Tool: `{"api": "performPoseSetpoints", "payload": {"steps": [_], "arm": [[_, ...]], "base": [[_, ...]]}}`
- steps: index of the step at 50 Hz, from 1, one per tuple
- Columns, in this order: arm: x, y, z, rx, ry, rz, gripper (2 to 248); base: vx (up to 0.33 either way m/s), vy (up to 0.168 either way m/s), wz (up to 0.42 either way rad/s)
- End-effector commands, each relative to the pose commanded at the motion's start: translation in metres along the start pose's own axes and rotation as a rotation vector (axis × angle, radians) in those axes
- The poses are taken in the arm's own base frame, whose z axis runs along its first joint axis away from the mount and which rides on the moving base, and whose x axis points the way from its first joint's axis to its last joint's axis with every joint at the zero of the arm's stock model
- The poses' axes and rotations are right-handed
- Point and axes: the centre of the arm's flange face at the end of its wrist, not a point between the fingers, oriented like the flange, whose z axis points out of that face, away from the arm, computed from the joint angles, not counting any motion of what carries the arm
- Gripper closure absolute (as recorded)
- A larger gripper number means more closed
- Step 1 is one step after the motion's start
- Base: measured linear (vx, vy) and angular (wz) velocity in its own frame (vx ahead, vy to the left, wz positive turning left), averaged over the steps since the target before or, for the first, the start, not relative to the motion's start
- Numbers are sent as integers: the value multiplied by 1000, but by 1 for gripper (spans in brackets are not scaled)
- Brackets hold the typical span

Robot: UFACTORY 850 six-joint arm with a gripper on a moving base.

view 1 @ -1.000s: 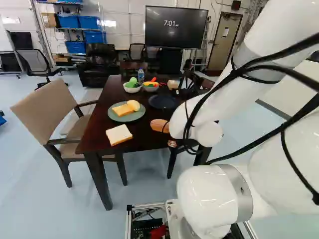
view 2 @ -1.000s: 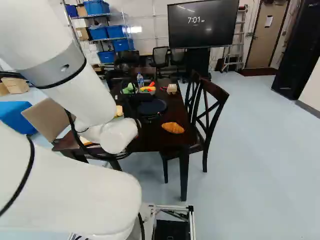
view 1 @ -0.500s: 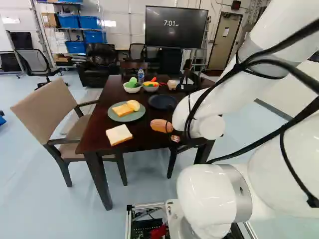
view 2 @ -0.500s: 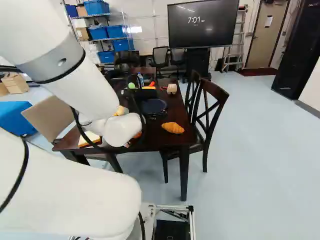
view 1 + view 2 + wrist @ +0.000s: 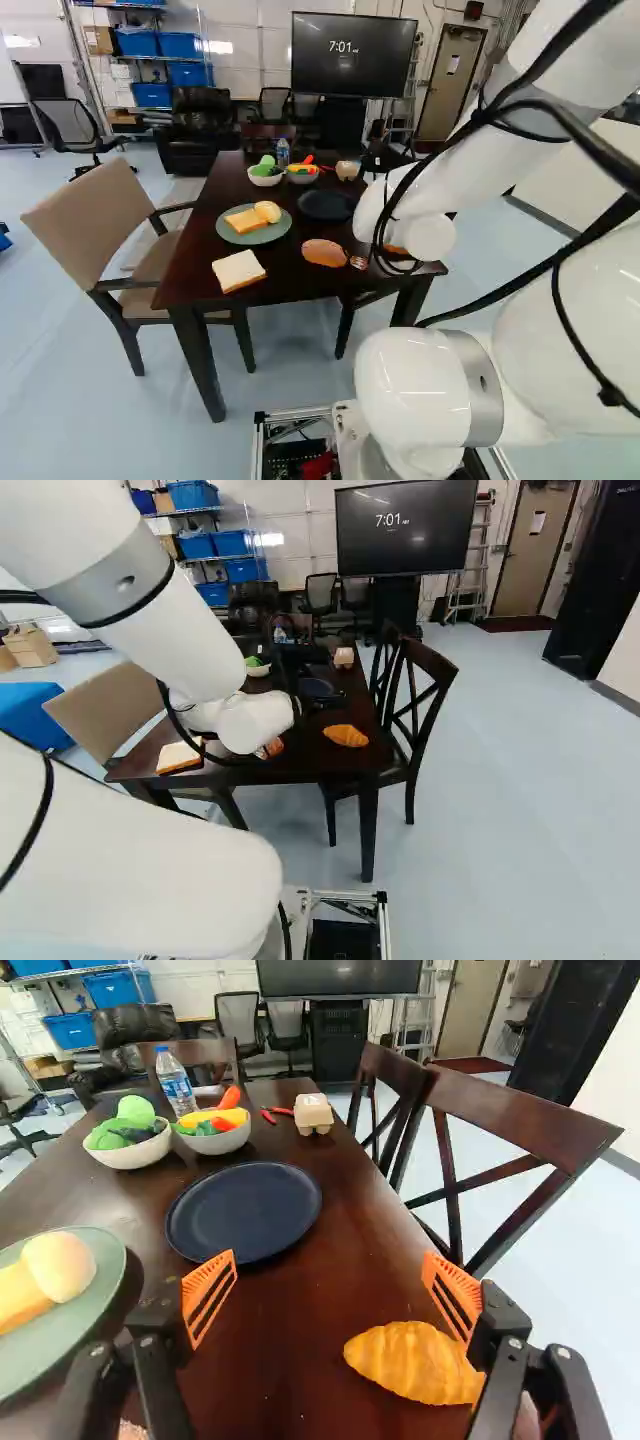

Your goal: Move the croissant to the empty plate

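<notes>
The jaws stand wide apart, their orange slotted pads (image 5: 453, 1290) facing each other with nothing gripped. The golden-brown croissant (image 5: 408, 1360) lies on the dark wooden tabletop (image 5: 320, 1310), off-centre toward the jaw nearer the dark wooden chair (image 5: 530, 1122), which partly hides one end. Whether they touch, I cannot tell. The round dark blue plate (image 5: 243, 1205) sits ahead of the jaws.

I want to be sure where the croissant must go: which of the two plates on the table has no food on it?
The dark blue plate. Its surface is bare, while the other one, the green plate, carries bread.
</notes>
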Motion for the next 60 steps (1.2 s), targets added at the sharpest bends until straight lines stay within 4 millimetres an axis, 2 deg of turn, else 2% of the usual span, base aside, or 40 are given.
{"api": "performPoseSetpoints", "payload": {"steps": [45,60], "arm": [[45,8,32,-44,-151,55,3],[53,6,33,-37,-237,62,3]], "base": [[0,0,0],[0,0,0]]}}
